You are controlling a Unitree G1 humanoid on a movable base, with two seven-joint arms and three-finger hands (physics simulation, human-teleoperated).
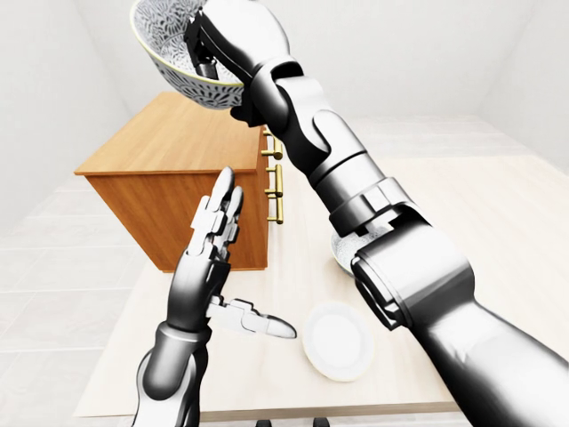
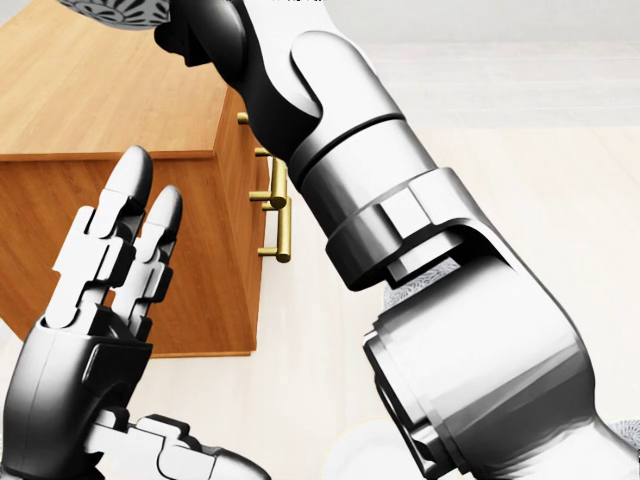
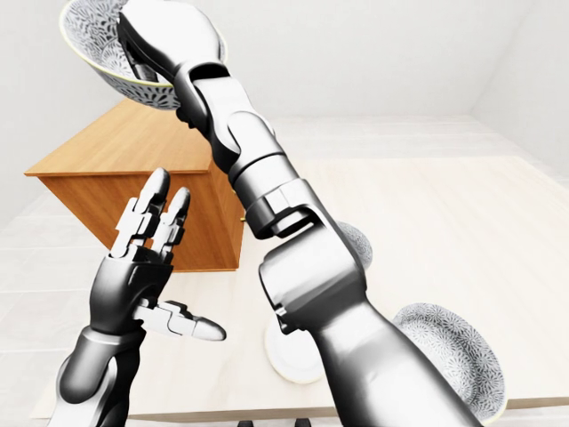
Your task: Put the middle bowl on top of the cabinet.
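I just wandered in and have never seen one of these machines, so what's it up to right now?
The right robot hand grips a white bowl with a dark speckled pattern, raised high above the brown wooden cabinet and not yet set down on its top. The left robot hand is held up open, holding nothing. On the pale wooden table sit a plain white dish, a second patterned bowl and a third patterned bowl half hidden behind the arm.
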